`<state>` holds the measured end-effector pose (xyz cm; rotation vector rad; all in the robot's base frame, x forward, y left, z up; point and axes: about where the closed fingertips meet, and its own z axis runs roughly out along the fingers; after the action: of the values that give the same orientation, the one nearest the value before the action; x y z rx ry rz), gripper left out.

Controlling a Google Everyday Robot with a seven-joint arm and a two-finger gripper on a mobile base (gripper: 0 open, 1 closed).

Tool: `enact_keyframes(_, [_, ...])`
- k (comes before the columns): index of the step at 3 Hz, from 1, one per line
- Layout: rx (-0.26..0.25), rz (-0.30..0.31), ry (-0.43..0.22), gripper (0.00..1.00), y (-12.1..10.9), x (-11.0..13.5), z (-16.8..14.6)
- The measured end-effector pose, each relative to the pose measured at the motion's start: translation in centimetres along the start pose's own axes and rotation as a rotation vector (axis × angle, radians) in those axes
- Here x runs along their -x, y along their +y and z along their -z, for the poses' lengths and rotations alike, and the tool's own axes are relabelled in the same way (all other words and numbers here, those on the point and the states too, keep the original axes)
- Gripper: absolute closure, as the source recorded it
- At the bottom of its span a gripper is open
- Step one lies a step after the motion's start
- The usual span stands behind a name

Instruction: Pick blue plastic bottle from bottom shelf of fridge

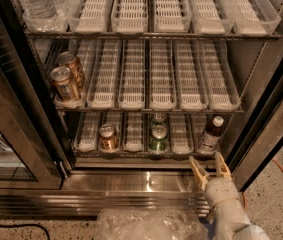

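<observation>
The blue plastic bottle [211,135] looks dark, with a white cap and pale label. It stands upright at the right end of the bottom shelf [131,153] of the open fridge [261,99]. My gripper [210,166] is open, its two tan fingers pointing up at the shelf's front edge, just below and slightly left of the bottle, not touching it. A green can [158,138] and a brown can [108,137] stand in lanes to the left.
The shiny steel sill [126,181] runs below the shelf. The glass door [11,134] hangs open at left. Two brown cans [67,79] sit on the middle rack's left end, clear water bottles [36,1] on the top rack. A crumpled plastic bag [146,224] lies below the sill.
</observation>
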<state>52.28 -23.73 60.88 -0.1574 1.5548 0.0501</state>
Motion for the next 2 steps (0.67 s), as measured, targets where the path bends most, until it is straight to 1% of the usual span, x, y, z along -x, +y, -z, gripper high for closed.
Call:
enact_keyframes(1, [-0.018, -0.009, -0.001, 0.28, -0.7, 0.2, -1.4])
enact_keyframes(2, [-0.035, -0.015, -0.004, 0.28, -1.5, 0.6, -2.7])
